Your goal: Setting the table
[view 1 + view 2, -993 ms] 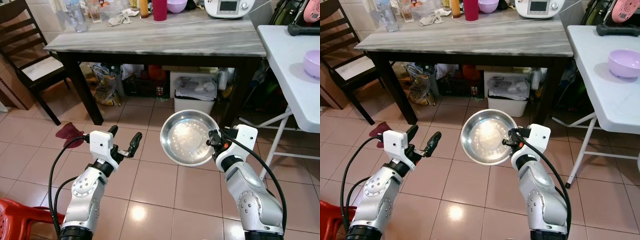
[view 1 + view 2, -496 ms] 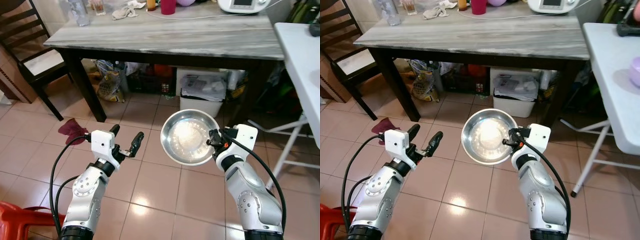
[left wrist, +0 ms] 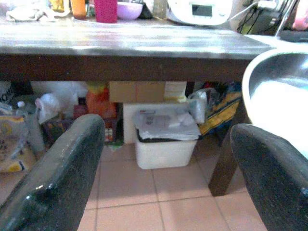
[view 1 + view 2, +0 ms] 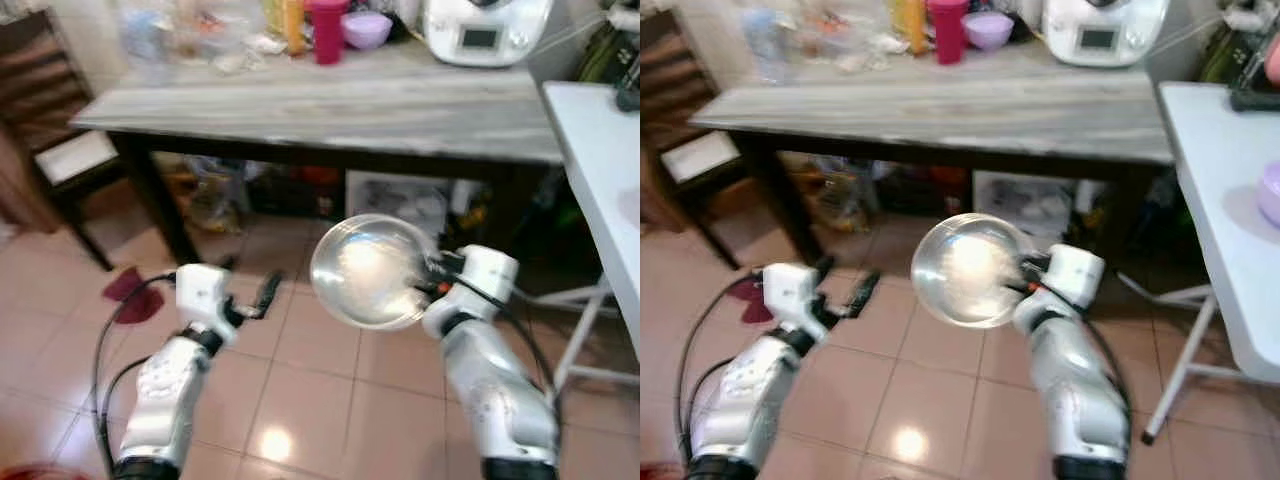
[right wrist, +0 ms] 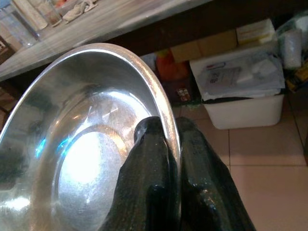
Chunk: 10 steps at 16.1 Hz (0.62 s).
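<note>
My right gripper is shut on the rim of a round steel bowl, one finger inside and one outside. It holds the bowl tilted, above the tiled floor, just in front of the dark-legged table with a grey streaked top. My left gripper is open and holds nothing, level with the bowl and to its left. Its fingers point under the table.
At the table's back stand a pink cup, a purple bowl, a white appliance and bottles. A white folding table is on the right, a dark chair on the left. A white bin and bags sit underneath.
The whole view has shifted and blurred, so the camera has moved; more of the table's back now shows. Both grippers keep their pose, the bowl still held.
</note>
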{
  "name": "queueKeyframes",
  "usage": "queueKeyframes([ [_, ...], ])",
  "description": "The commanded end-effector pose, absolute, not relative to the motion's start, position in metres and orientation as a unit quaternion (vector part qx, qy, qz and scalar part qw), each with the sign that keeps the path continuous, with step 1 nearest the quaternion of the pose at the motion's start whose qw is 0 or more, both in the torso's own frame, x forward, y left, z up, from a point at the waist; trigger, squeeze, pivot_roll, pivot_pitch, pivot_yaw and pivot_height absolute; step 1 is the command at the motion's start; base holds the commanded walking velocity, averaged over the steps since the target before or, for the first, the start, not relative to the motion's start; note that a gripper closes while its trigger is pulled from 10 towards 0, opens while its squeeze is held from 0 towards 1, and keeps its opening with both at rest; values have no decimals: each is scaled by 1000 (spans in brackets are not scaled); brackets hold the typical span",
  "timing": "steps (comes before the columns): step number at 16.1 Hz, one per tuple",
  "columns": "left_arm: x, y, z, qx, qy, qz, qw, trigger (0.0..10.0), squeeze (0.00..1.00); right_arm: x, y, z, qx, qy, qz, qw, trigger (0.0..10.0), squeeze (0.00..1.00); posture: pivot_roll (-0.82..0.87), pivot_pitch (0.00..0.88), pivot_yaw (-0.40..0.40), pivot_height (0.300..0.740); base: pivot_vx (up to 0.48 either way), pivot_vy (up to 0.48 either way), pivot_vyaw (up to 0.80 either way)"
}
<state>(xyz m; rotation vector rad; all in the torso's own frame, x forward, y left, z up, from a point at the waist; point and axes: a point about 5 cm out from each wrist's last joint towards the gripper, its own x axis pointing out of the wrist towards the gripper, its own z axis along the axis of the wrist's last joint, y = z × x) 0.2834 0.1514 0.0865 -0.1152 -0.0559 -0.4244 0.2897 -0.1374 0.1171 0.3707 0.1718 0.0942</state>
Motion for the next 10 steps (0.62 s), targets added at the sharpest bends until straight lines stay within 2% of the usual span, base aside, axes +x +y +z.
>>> queueKeyframes([
  [1, 284, 145, 91, -57, -36, -224, 972, 10000, 0, 290, -144, 118, 182, 80, 37, 979, 10000, 0, -164, 75, 76, 740, 480, 0, 0],
  [10, 283, 139, 90, -58, -37, -234, 970, 10000, 0, 294, -151, 119, 184, 77, 22, 980, 10000, 0, -168, 77, 78, 740, 480, 0, 0],
])
